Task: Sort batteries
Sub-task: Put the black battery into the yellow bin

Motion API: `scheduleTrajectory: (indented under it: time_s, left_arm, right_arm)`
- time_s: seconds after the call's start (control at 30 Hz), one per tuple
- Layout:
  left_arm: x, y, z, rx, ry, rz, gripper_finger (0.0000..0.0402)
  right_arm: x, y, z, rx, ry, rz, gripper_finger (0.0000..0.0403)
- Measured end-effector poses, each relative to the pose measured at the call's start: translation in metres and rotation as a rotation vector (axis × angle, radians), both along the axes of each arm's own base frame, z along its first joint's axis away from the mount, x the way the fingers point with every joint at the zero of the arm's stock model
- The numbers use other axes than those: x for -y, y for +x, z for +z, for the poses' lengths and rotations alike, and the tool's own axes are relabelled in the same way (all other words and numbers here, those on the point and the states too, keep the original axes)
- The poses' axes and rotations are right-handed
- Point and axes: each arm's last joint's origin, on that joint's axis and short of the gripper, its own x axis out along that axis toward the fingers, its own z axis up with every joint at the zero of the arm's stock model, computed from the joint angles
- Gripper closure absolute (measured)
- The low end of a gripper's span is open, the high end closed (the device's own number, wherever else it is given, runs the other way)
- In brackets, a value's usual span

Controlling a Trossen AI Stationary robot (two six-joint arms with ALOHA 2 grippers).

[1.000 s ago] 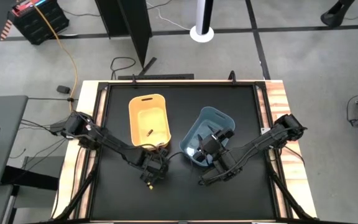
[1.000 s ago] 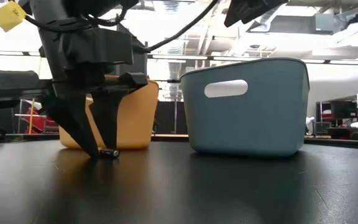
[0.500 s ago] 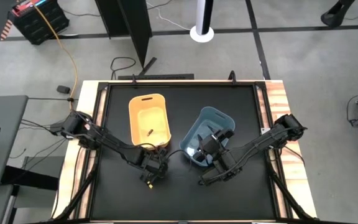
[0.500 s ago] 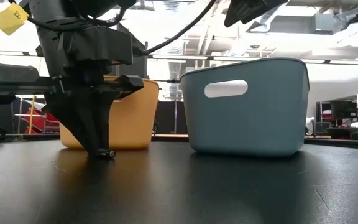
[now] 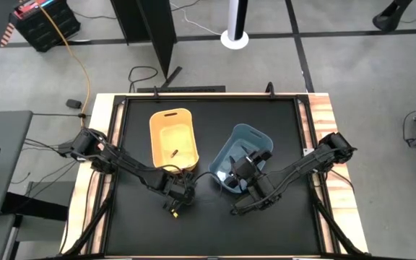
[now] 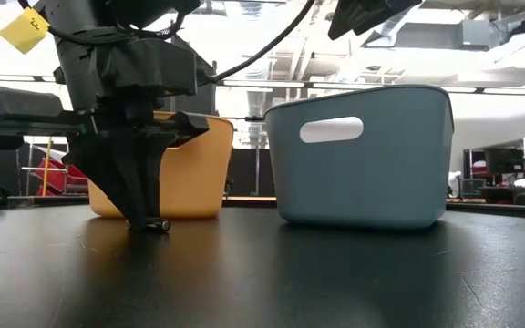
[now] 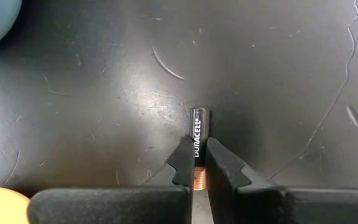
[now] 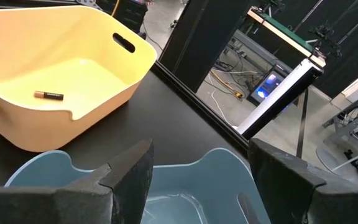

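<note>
A black-and-copper battery lies on the black table near the yellow bin. My left gripper stands over it, shut on it; the low view shows the same gripper with its tips at the table. A second dark battery lies on the yellow bin's floor. My right gripper hovers open above the blue bin, touching nothing. A pale slim piece shows on the blue bin's floor. My left gripper pinches the battery between its two fingers, which come from above, pointing down, one on each long side. The black end sticks out past the fingertips and the copper end sits between them. The battery lies flat on the table.
The yellow bin and the blue bin stand side by side just beyond the left gripper. Bare black table spreads toward the near edge. Black cables trail along both arms. The table's wooden rim frames the mat.
My left gripper has shut on the battery on the table: a second ago its fingers stood apart around it, now they are together. The battery has stayed flat on the table. The right arm has kept still.
</note>
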Motion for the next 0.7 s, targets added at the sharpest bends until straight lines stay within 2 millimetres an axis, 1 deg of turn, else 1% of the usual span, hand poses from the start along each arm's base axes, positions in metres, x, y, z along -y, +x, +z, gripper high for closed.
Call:
scheduleTrajectory:
  time_s: [0.33, 0.43, 0.53, 0.7]
  left_arm:
    - [0.000, -0.004, 0.025, 0.072, -0.056, -0.007, 0.0397]
    - [-0.001, -0.006, 0.025, 0.058, -0.052, -0.001, 0.0396]
    - [-0.001, -0.004, 0.032, 0.098, -0.063, 0.001, 0.0397]
    - [-0.001, -0.005, 0.031, 0.091, -0.057, 0.026, 0.0398]
  right_arm:
    - [0.000, 0.000, 0.000, 0.001, 0.001, 0.000, 0.0124]
    - [0.000, 0.000, 0.000, 0.002, 0.001, 0.000, 0.0124]
    - [0.000, 0.000, 0.000, 0.003, 0.002, 0.000, 0.0124]
    - [0.000, 0.000, 0.000, 0.003, 0.002, 0.000, 0.0124]
